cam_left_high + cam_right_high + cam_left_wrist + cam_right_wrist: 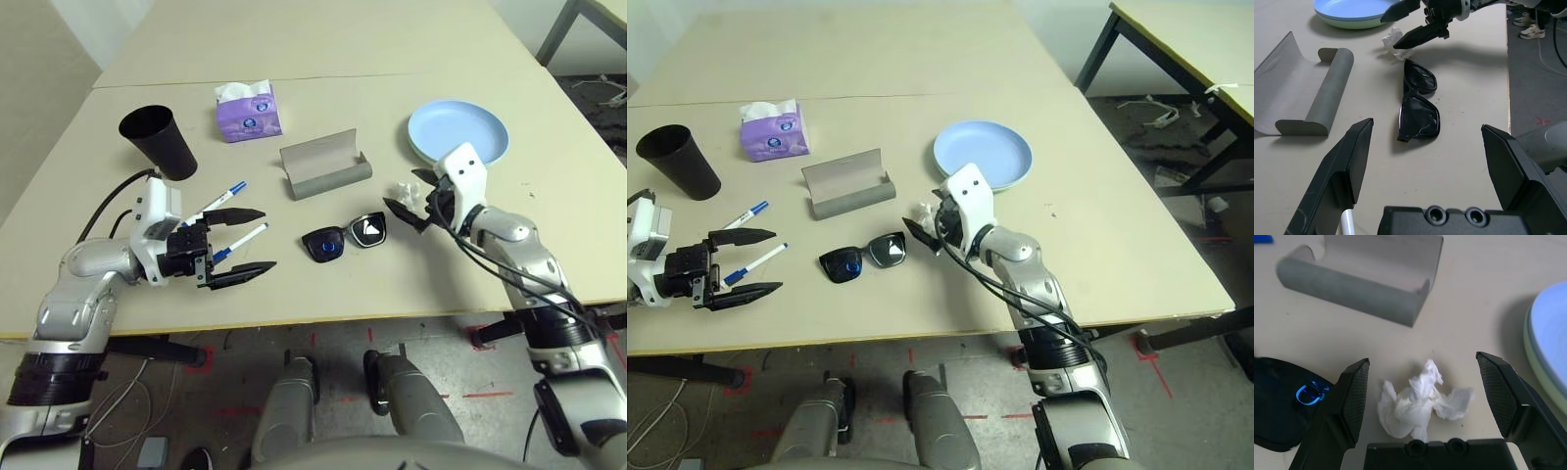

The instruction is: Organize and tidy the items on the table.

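— Where are my right jaws (1422, 399) sitting?

— I see them spread wide with nothing in them, low over the tabletop (323, 39), and the crumpled tissue (1420, 401) lies between the two fingers, not pinched. The stacked plates (458, 132), blue on green, are just beside it on the far right.

— And what crowds that spot?

— The black sunglasses (346, 236) lie near the tissue toward the middle, lenses up. Behind them I have the grey glasses case (323, 167), lying open with its flap raised. Neither touches the tissue.

— The left side?

— My left jaws (241, 245) are released too, hovering empty at the near left. One blue-capped marker (239, 243) lies between the fingers in the head view; the other marker (223, 198) sits just beyond. The black cup (159, 142) stands upright further back, and the purple tissue box (248, 110) is near the seam, well apart from both arms.
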Robot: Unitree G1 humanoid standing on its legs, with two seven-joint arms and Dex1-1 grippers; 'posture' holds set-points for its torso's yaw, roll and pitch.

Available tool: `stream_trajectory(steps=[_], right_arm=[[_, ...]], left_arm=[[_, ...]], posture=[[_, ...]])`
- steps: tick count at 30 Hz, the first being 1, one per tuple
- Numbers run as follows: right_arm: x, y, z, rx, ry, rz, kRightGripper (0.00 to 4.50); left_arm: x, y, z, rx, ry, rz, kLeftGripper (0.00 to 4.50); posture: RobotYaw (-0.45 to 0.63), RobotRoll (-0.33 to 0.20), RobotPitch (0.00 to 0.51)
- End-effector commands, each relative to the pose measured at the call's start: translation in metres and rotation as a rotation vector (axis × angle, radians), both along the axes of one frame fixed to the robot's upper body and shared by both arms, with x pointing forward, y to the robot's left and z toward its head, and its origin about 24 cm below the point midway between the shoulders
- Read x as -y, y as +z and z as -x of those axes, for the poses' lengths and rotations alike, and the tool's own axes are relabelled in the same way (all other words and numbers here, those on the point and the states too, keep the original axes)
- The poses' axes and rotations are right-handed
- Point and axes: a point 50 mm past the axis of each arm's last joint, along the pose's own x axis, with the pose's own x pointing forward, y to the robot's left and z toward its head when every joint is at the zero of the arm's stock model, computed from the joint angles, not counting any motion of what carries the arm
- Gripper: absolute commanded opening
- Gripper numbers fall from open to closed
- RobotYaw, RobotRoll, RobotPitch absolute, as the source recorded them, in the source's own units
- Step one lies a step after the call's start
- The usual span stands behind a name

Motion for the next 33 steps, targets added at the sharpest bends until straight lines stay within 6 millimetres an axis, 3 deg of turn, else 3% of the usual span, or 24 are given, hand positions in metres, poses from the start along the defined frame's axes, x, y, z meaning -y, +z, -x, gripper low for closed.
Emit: stream_trajectory(steps=[1,11,12,19,27,33], right_arm=[[0.001,-0.006,0.000,-0.030,-0.015,0.017,3.86],[-0.005,0.006,-0.004,-0.022,0.007,-0.013,0.17],[-0.005,0.008,-0.005,-0.020,0.008,-0.013,0.03],[-0.003,0.018,-0.010,0.007,-0.011,-0.067,0.03],[0.023,0.077,-0.035,0.190,-0.176,-0.189,0.03],[0.042,0.080,-0.061,0.264,-0.385,-0.122,0.03]], left_arm=[[0.002,0.000,0.002,0.020,0.000,-0.015,4.50],[0.007,0.011,-0.001,0.085,0.005,0.000,4.50],[0.007,0.012,-0.001,0.087,0.005,0.002,4.50],[0.007,0.009,0.000,0.084,0.009,-0.001,4.50],[0.004,0.005,0.000,0.072,0.020,-0.011,4.50],[0.003,0.006,-0.003,0.090,0.036,-0.014,4.50]], posture=[[-0.09,0.000,0.213],[-0.08,0.000,0.208],[-0.08,0.000,0.206],[-0.08,0.000,0.203],[-0.09,0.000,0.197],[-0.08,0.000,0.192]])
